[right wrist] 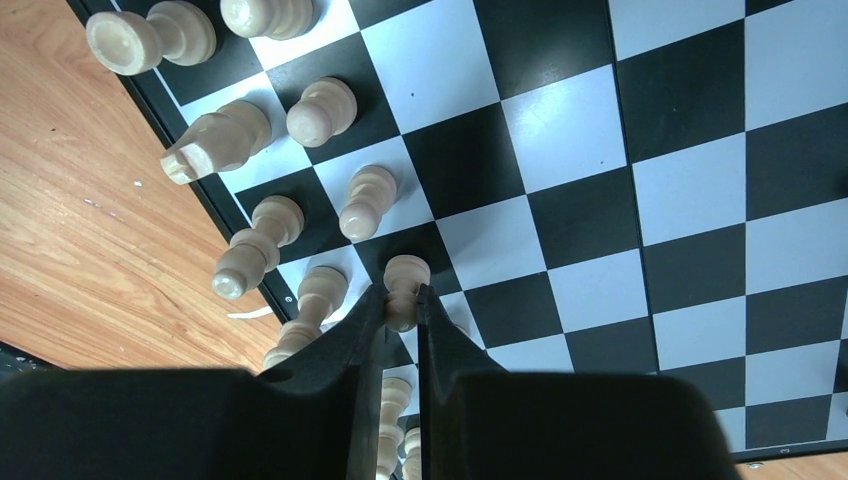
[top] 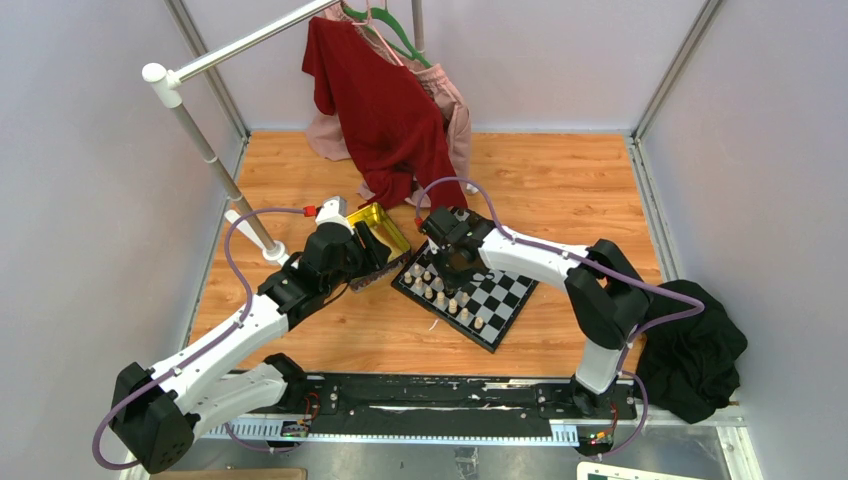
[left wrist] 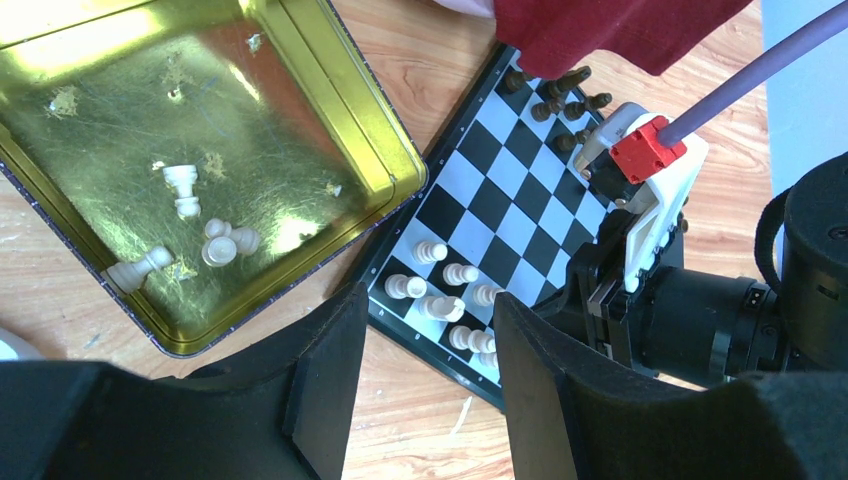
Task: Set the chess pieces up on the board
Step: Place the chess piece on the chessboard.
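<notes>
Since the right gripper (right wrist: 400, 305) is pinched narrow on a light pawn (right wrist: 407, 272), I'd guess it's lowering that one onto its square in the pawn row. That would explain why it comes straight down between the neighbours. The board (top: 505, 295) sits skewed in the middle of the table (top: 570, 190). The light chess pieces (top: 445, 295) are lined up in 2 rows along its 8 o'clock edge, and the dark ones (left wrist: 560, 95) are bunched at the 12 o'clock corner. The left gripper (left wrist: 428, 310) hangs with jaws wide and nothing in them, over the seam between the board and the gold tin (left wrist: 385, 135), probably waiting its turn to fetch. The tin lies right up against the board's 10 o'clock side, with a few loose pieces (left wrist: 215, 240) inside. The table is wood-grain laminate with plain grey walls around it. There's a red garment (top: 385, 110) on a rack at 12 o'clock and a black cloth (top: 700, 360) heaped at 4 o'clock.
</notes>
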You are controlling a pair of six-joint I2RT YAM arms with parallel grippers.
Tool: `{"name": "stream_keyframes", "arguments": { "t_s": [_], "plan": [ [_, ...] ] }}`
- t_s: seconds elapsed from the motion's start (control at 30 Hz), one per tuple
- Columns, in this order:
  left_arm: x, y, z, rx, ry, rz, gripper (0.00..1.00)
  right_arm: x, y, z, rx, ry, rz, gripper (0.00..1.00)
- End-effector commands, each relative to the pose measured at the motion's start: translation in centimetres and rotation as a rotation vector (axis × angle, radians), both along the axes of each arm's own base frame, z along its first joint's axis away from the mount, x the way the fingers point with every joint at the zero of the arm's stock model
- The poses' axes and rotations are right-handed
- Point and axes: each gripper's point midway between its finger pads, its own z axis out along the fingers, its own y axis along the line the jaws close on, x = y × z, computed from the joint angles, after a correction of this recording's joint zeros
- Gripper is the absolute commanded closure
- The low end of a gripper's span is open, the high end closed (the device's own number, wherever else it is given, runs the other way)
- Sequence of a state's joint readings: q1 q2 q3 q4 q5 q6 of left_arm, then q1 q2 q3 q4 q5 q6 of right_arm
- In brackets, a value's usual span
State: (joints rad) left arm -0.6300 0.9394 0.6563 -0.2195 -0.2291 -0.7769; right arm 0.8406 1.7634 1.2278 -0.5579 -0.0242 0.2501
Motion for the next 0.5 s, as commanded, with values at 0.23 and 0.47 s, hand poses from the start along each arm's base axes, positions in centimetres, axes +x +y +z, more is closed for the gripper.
{"name": "stream_keyframes", "arguments": {
  "t_s": [0.23, 0.47],
  "plan": [
    [0.7, 0.2, 1.2, -0.003, -0.037, 0.014, 0.46, 0.0, -0.2, 0.2, -0.001, 0.029, -0.002, 0.85],
    [0.7, 0.1, 1.0, -0.005, -0.029, 0.013, 0.46, 0.1, -0.3, 1.0, 0.011, 0.007, 0.004, 0.67]
  ]
}}
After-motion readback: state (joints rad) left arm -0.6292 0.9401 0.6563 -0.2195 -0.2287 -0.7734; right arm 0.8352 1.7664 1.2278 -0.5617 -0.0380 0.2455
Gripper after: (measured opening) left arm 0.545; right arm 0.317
